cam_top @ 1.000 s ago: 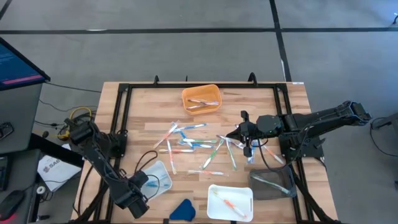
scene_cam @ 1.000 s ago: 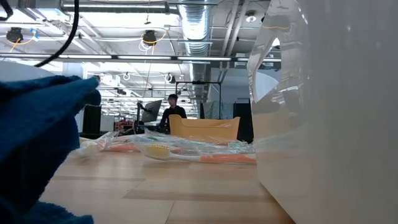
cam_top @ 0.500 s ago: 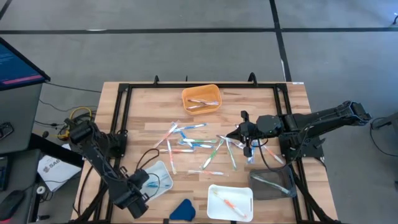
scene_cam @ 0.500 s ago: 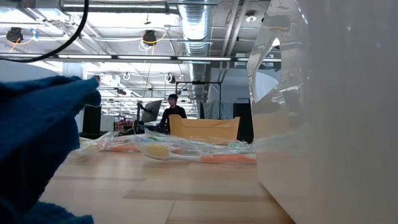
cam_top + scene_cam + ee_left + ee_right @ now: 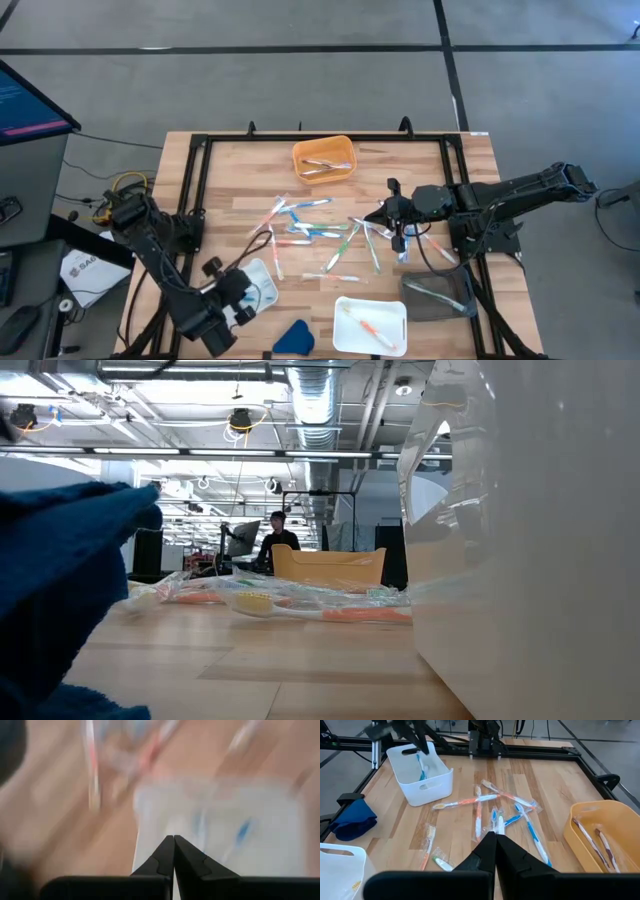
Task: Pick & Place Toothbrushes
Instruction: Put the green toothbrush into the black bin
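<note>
The toothbrushes [image 5: 320,235] lay scattered in their clear wrappers across the middle of the wooden table [image 5: 230,170], a loose heap of blue, green, orange and white sticks, with a few already sorted: some in the orange tray [image 5: 323,159] at the far edge, one or two in the white tray [image 5: 370,324] at the near edge, a blue one in the clear tray [image 5: 256,285] on the left, and something pale in the dark tray [image 5: 438,294] on the right. The left gripper [image 5: 243,296] hung just over the clear tray with its fingers pressed together and nothing between them, the blue brush lying in the tray below it, so this read as the moment just after a drop-off. The right gripper [image 5: 393,215] sat at the right edge of the heap, its fingers [image 5: 487,851] likewise closed on nothing, pointing at the pile. A small dark-blue cloth [image 5: 293,338] lay near the white tray. The next move probably called for one arm to open its fingers, settle over a single brush lying clear of its neighbours, and pinch it across the thin handle without catching a second wrapper
</note>
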Robot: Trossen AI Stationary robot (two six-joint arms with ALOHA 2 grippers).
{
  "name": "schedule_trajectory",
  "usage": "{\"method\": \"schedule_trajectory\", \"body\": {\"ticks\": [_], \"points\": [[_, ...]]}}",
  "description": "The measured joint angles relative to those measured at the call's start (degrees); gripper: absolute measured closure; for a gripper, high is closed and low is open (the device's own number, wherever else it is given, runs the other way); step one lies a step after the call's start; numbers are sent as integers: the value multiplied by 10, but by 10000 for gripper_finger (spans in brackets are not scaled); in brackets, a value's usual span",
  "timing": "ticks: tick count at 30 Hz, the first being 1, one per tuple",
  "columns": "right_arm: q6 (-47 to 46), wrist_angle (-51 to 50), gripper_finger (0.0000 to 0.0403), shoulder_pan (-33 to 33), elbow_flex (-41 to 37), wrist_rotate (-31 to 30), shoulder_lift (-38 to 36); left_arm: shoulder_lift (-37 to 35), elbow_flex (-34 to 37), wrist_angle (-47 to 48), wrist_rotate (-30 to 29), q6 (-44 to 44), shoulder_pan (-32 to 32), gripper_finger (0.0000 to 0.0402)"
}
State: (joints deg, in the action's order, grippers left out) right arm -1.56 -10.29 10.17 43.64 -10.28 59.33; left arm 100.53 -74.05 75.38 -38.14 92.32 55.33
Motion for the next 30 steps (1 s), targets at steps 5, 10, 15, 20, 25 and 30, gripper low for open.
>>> {"method": "schedule_trajectory", "body": {"ticks": [5,10,15,20,25,30], "points": [[0,-7,401,0,0,0,0,0,-9,-9,-242,-10,18,401],[0,-8,401,0,0,0,0,0,-9,-39,-409,-6,13,401],[0,-9,401,0,0,0,0,0,-9,-109,-463,-4,-15,401],[0,-9,401,0,0,0,0,0,-9,-185,-459,-4,-55,401],[0,-9,401,0,0,0,0,0,-9,-221,-426,-4,-87,401],[0,-9,401,0,0,0,0,0,-9,-225,-395,-8,-108,401]]}}
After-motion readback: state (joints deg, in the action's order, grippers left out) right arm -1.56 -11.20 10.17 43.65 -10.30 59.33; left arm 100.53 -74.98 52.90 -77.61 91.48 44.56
